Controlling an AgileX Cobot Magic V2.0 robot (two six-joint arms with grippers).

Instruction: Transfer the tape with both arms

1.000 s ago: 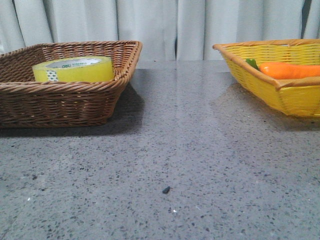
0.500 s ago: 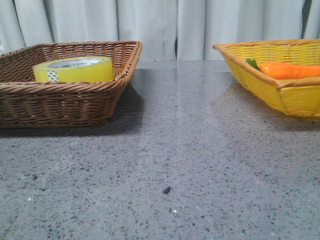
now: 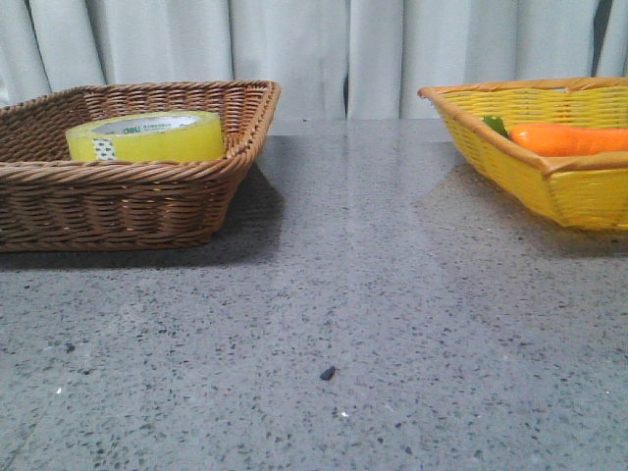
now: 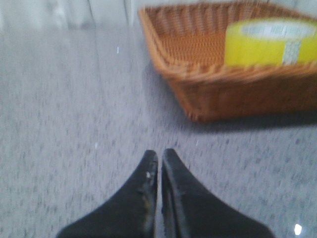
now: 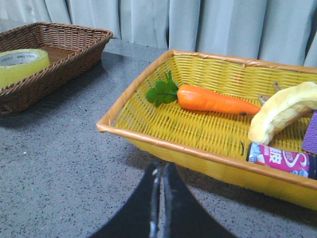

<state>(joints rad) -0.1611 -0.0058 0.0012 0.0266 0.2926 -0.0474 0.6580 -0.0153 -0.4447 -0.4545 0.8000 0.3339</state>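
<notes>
Grey speckled surface [image 3: 373, 294], bare in the near part except a small dark speck [image 3: 327, 373]. Left pincer [image 4: 159, 154] low over the surface in the left wrist view, fingers pressed together, nothing between them. Right pincer [image 5: 159, 171] likewise closed, tips touching, empty, sitting just in front of the yellow basket's near rim.

Farther back, brown wicker basket [image 3: 147, 211] on the left side of the surface; tape [image 3: 145, 135] lies flat inside it, core opening up, white patterned strip on its side facing the camera. Only item seen in that basket. Yellow basket [image 3: 549, 186] on the right side holds a carrot [image 3: 569, 137] with green leaves; right wrist view also shows a banana [image 5: 282, 111] and a pink printed packet [image 5: 277, 158] in it, plus a purple thing at the frame edge, too cropped to tell.

Tape is well apart from both pincers: beyond the left pincer and off to one side, inside the basket wall; far across the surface from the right pincer. Left wrist view is blurred. Pale curtain [image 3: 314, 54] behind everything
</notes>
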